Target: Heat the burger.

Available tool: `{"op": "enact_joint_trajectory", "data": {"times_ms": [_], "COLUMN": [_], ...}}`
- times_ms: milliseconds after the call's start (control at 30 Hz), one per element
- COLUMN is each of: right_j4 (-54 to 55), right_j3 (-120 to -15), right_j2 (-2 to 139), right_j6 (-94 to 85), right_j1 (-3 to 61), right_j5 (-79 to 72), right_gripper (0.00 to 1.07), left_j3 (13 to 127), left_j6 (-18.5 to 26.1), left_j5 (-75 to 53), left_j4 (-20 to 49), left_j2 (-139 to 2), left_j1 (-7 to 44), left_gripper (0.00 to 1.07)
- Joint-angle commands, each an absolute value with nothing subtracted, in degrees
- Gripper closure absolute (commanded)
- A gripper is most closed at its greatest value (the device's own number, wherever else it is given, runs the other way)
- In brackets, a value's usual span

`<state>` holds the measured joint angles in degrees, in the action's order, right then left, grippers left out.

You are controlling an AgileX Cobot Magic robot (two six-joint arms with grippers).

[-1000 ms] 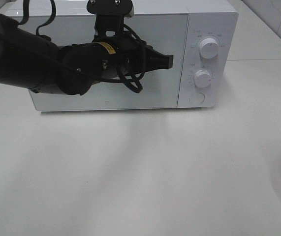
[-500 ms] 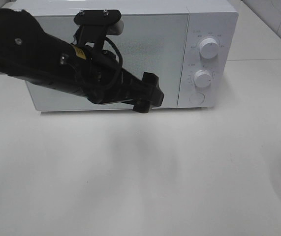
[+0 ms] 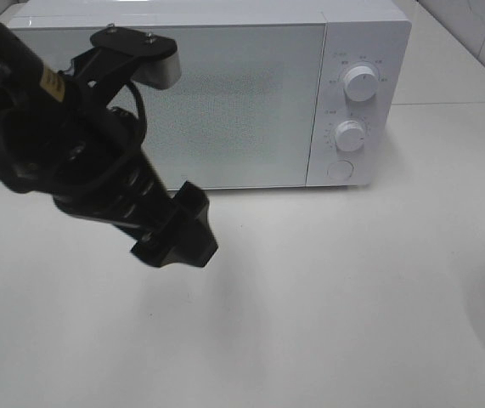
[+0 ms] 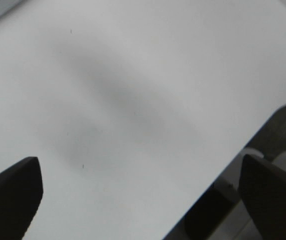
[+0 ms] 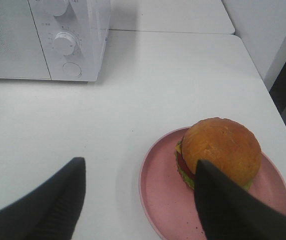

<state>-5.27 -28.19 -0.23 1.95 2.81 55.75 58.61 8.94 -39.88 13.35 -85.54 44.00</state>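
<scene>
Nearest to us, at the right of the table (image 3: pixel 327 323), sits the burger (image 5: pixel 220 150) on a pink plate (image 5: pixel 160 195); in the high view only a sliver of that plate's rim shows at the right edge, and the burger itself is out of frame there. We see our right gripper (image 5: pixel 137 200) hovering above the near side of the plate, its dark fingers (image 5: pixel 57 200) spread partway with nothing between them; one finger overlaps the burger's near edge in the wrist view, but we cannot tell whether it touches. The burger looks whole: glossy bun on top, with red, yellow and green layers peeking out beneath

Further in, on the left, our left gripper (image 3: pixel 176 231) hangs over bare table in front of the microwave (image 3: pixel 225 93), apart from it. Its jaws stand wide and empty, and its wrist view shows only white tabletop between the finger tips (image 4: pixel 12 192)

Farthest back stands the microwave, its door (image 3: pixel 225 110) shut flush against the body, with two dials (image 3: pixel 360 83) and a round button on the right panel

As we judge it, the task is all but finished: the door is closed, the burger is on its plate well to the right of the oven, and neither gripper holds anything. Opening the door, carrying the burger in, closing up and turning a dial all appear to be done
</scene>
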Motion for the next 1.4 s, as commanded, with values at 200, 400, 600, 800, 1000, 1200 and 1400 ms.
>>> {"op": "enact_joint_trajectory", "data": {"times_ms": [200,400,600,800,1000,1200,1400], "right_j4": [-5.27,-5.27,-5.27,-5.27,-5.27,-5.27,-5.27], "right_j3": [-28.02,-28.02,-28.02,-28.02,-28.02,-28.02,-28.02], "right_j2": [-2.23,-2.23,-2.23,-2.23,-2.23,-2.23,-2.23], "right_j6": [1.32,1.32,1.32,1.32,1.32,1.32,1.32], "right_j1": [2.52,2.52,2.52,2.52,2.52,2.52,2.52], "right_j5": [55.12,55.12,55.12,55.12,55.12,55.12,55.12], "right_gripper": [0.5,0.5,0.5,0.5,0.5,0.5,0.5], "left_j3": [58.56,58.44,54.43,45.66,38.79,33.69,30.65], "left_j6": [2.41,2.41,3.32,3.78,3.27,2.98,2.75], "left_j5": [-56.49,-62.28,-63.77,-63.08,-65.83,-64.63,-62.85], "left_j4": [9.91,9.97,9.97,10.14,10.49,5.9,3.44], "left_j2": [-84.17,-84.11,-82.91,-76.6,-63.25,-44.81,-33.17], "left_j1": [34.32,24.18,15.93,6.99,-0.06,-0.34,-0.34], "left_gripper": [0.07,0.07,0.07,0.07,0.07,0.07,0.07]}}
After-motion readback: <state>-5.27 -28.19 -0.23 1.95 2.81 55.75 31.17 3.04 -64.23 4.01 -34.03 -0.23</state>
